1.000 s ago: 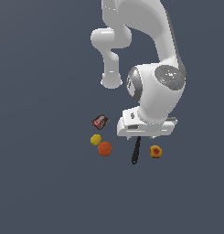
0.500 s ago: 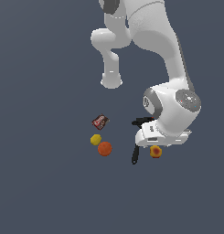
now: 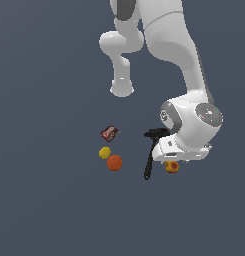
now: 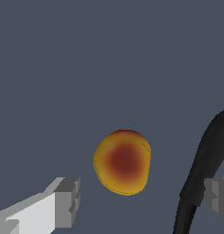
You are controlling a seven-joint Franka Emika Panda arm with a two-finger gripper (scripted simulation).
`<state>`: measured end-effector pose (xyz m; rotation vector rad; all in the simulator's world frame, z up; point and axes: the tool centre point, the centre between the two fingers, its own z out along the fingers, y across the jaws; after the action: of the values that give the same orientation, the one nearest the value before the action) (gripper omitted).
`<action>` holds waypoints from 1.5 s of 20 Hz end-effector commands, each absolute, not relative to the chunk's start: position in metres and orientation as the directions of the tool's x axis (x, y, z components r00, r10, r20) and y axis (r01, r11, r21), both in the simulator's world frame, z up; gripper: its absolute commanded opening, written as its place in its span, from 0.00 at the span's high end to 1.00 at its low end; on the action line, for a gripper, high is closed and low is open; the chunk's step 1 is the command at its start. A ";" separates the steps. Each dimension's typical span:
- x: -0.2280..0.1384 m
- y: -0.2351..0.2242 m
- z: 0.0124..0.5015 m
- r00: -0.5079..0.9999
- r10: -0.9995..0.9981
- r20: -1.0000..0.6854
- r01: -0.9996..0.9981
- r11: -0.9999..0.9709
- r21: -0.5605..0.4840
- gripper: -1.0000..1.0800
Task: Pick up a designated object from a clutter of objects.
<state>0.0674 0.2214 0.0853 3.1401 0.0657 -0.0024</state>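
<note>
The designated object, a yellow-orange fruit with a red blotch (image 4: 123, 162), lies on the grey floor between the spread fingers of my gripper (image 4: 141, 199), which is open and holds nothing. One finger (image 4: 66, 201) stands well to one side of the fruit. The other finger (image 4: 218, 196) is partly in front of the black hammer's handle (image 4: 201, 173). In the exterior view the fruit (image 3: 172, 166) peeks out just under the white hand (image 3: 183, 150), with the hammer (image 3: 149, 159) close on its left. The rest of the clutter lies further left.
A dark red-labelled packet (image 3: 109, 133), a yellow lemon (image 3: 105, 152) and a plain orange ball (image 3: 114, 162) sit together on the exterior view's left. The arm's base (image 3: 122, 89) stands behind them. The floor is plain dark grey.
The hand has swung to the exterior view's right and come down, from over the hammer to right above the yellow-red fruit. None of the other objects has moved.
</note>
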 end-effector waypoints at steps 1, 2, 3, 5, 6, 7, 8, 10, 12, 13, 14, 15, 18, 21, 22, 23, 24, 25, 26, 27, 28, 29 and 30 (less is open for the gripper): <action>0.067 0.221 0.082 0.999 0.041 -0.002 0.041 -0.999 0.001 0.04; 0.067 0.221 0.079 0.999 0.041 -0.002 0.041 -0.999 0.001 0.04; 0.067 0.221 0.076 0.999 0.041 -0.002 0.041 -0.999 0.001 0.04; 0.067 0.221 0.067 0.999 0.041 -0.001 0.041 -0.999 0.001 0.04; 0.067 0.222 0.061 0.999 0.041 -0.001 0.041 -0.999 0.001 0.04; 0.067 0.222 0.055 0.999 0.041 -0.001 0.041 -0.999 0.001 0.04; 0.067 0.222 0.050 0.999 0.041 0.000 0.041 -0.999 0.000 0.04; 0.067 0.222 0.041 0.999 0.041 0.000 0.041 -0.999 0.000 0.04; 0.067 0.222 0.036 0.999 0.041 0.000 0.041 -0.999 0.000 0.04; 0.067 0.222 0.035 0.999 0.040 0.000 0.040 -0.999 0.000 0.04; 0.068 0.222 0.035 0.999 0.040 0.000 0.040 -0.999 0.000 0.04; 0.068 0.222 0.035 0.999 0.040 0.000 0.040 -0.999 0.000 0.04; 0.068 0.222 0.035 0.999 0.040 0.000 0.040 -0.999 0.000 1.00; 0.068 0.222 0.035 0.999 0.040 0.000 0.040 -0.999 0.000 1.00; 0.068 0.222 0.035 0.999 0.040 0.000 0.040 -0.999 0.000 1.00; 0.068 0.222 0.035 0.999 0.040 0.000 0.040 -0.999 0.000 1.00; 0.068 0.222 0.035 0.999 0.040 0.000 0.040 -0.999 0.000 1.00; 0.068 0.222 0.035 0.999 0.040 0.000 0.040 -0.999 0.000 1.00; 0.068 0.225 0.036 0.999 0.043 0.002 0.043 -0.999 -0.002 1.00; 0.067 0.225 0.037 0.999 0.043 0.002 0.043 -0.999 -0.002 1.00; 0.067 0.225 0.037 0.999 0.043 0.002 0.043 -0.999 -0.002 1.00; 0.067 0.224 0.038 0.999 0.043 0.002 0.043 -0.999 -0.002 1.00; 0.066 0.223 0.039 0.999 0.043 0.002 0.043 -0.999 -0.002 1.00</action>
<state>0.0662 0.2242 0.0370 3.1424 0.0684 0.0001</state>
